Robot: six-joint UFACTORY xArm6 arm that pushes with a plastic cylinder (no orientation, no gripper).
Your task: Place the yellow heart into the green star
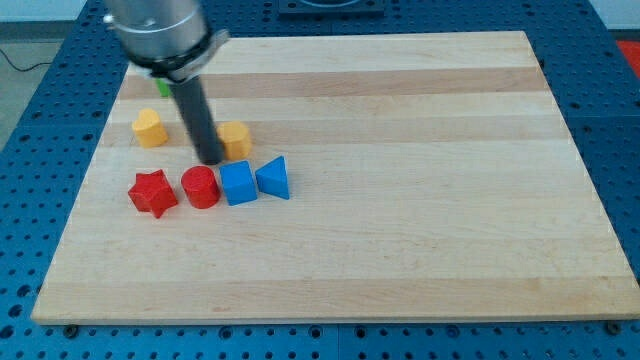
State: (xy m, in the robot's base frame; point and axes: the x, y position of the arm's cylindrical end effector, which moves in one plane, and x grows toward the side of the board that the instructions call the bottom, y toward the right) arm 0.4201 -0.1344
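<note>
My tip [213, 160] rests on the wooden board [420, 200], touching the left side of a yellow block [237, 139] that the rod partly hides. A second yellow block [149, 128] lies to the left of the rod, apart from it. The second of the two is the heart. Only a sliver of a green block [161, 88] shows near the view's top left, behind the arm's body; its shape is hidden. The tip is just above the red cylinder [200, 187].
Below the tip is a row of blocks: a red star [152, 192], the red cylinder, a blue cube [238, 183] and a blue triangle [273, 177], close together. The board's left edge runs near the red star.
</note>
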